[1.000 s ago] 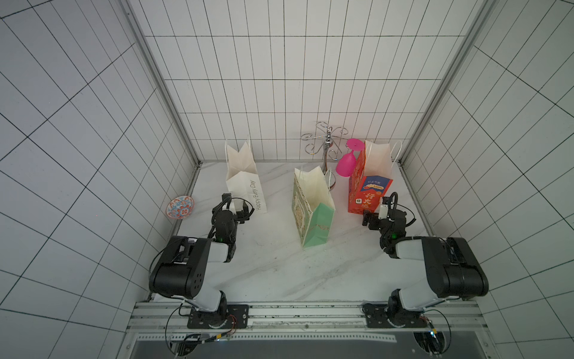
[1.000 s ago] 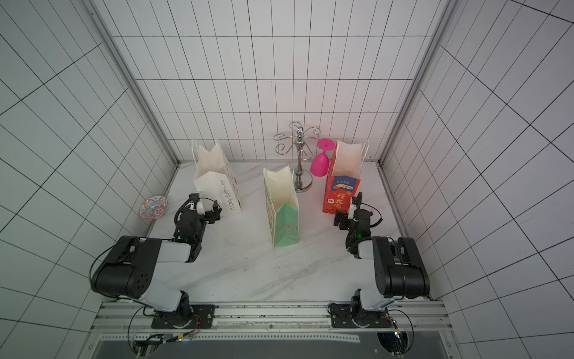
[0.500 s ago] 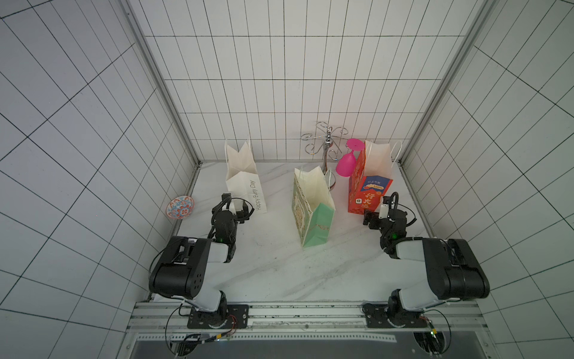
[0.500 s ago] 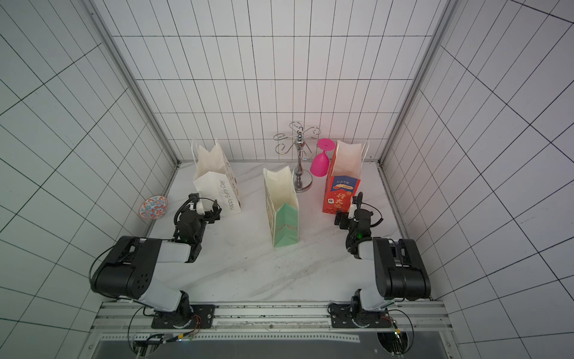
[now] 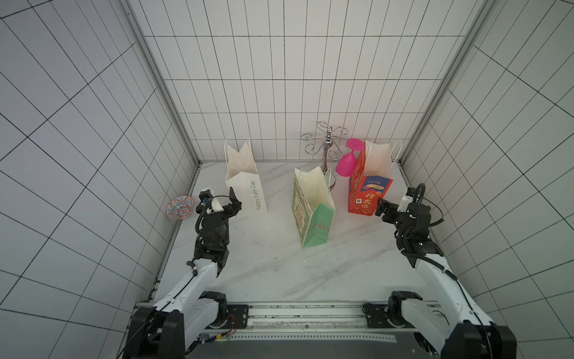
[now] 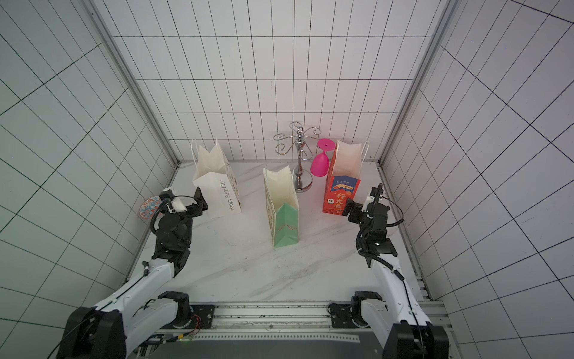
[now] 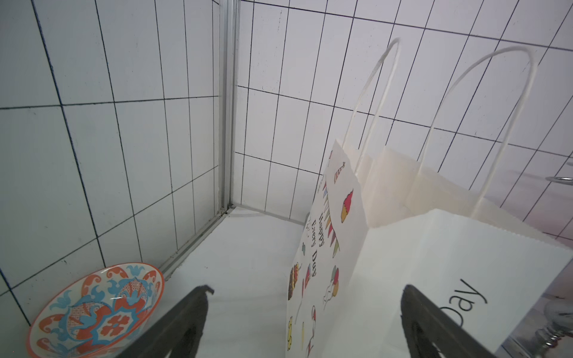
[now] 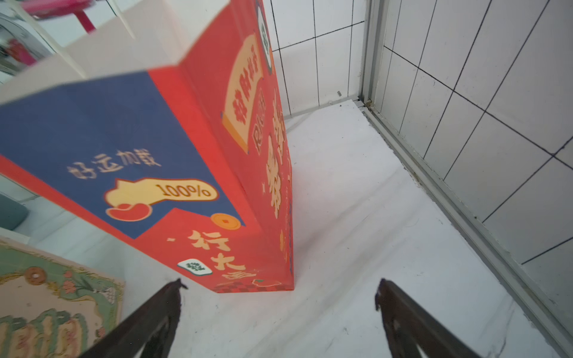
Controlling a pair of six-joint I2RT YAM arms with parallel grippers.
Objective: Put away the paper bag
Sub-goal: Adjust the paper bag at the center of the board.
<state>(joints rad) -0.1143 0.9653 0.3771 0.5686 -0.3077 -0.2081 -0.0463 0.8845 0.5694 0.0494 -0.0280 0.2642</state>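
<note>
Paper bags, 3 in all, are seen standing upright and open-topped on the marble table in both top views. A white bag is placed at the rear left, a green bag in the middle and nearer the front, and a red bag at the rear right. A metal stand is set between the green and red bags, with a pink glass hung upside down from it. A patterned bowl is seen at the left wall. The left gripper is held just beside the white bag's near side, and the right gripper just beside the red bag's near bottom corner.

In the left wrist view, the left gripper is shown with its jaws spread wide and nothing grasped. A corner edge of the white bag is seen between them; contact cannot be told. The bowl is seen off to one side.

In the right wrist view, the right gripper is likewise released, its jaws wide apart. The red bag is seen just ahead of them, and a corner of the green bag is visible.
</note>
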